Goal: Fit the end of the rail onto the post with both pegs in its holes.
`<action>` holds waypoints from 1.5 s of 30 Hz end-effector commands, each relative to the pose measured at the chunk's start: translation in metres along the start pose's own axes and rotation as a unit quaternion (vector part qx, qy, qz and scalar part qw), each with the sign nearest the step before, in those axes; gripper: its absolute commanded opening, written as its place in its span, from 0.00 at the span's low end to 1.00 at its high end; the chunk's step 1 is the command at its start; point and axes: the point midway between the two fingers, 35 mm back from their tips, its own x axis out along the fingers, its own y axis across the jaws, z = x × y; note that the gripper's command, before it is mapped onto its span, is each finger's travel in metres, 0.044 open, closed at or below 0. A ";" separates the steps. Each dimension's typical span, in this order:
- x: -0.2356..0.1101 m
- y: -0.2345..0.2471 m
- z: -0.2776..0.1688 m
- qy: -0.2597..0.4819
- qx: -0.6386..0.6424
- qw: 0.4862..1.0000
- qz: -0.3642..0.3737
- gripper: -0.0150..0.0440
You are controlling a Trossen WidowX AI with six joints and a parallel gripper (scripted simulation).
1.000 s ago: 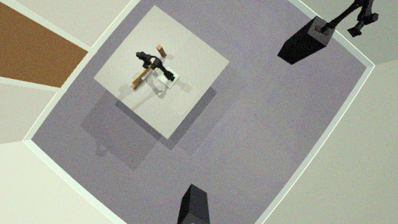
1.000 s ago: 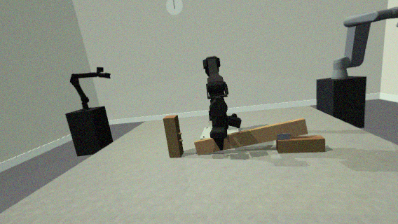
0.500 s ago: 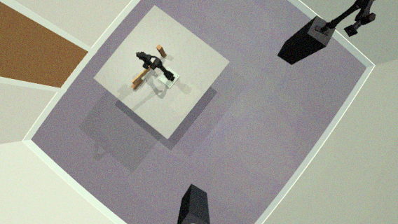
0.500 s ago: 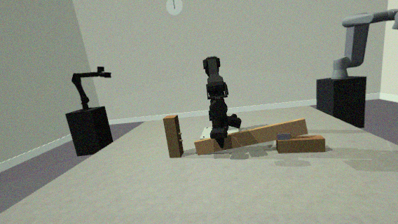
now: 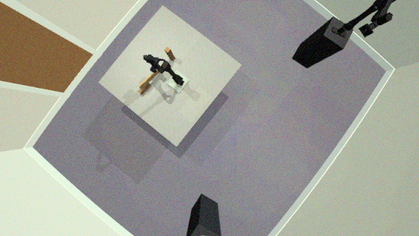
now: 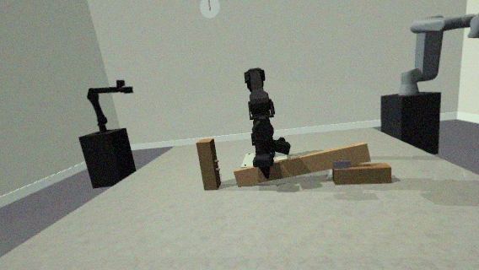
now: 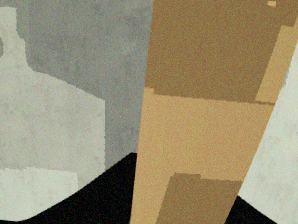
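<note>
The long wooden rail [image 6: 312, 161] [image 5: 148, 80] [image 7: 200, 129] slopes from its far end in the dark bracket [image 6: 341, 164] on the low footboard block [image 6: 362, 173] down to its near end on the table. The short upright post [image 6: 208, 164] [image 5: 170, 54] stands just left of that near end, and its two pegs [image 6: 217, 164] face the rail across a small gap. My gripper [image 6: 266, 170] comes down from above and is shut on the rail close to its near end. In the wrist view the rail runs up between my two dark fingers.
The arm's white base plate [image 6: 246, 159] [image 5: 178, 84] lies behind the rail. Dark pedestals with other arms stand off the table at the left [image 6: 107, 156] and the right [image 6: 411, 120]. The table [image 6: 253, 219] is beige.
</note>
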 end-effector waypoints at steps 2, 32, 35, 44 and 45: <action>-0.002 0.000 0.000 -0.001 -0.001 1.000 0.000 0.25; -0.017 -0.004 0.000 -0.001 -0.001 1.000 0.000 0.25; -0.019 -0.005 0.000 -0.001 -0.001 1.000 0.000 0.25; -0.023 -0.006 0.000 -0.001 -0.001 1.000 0.000 0.25; -0.024 -0.006 0.000 -0.001 -0.001 1.000 0.000 0.25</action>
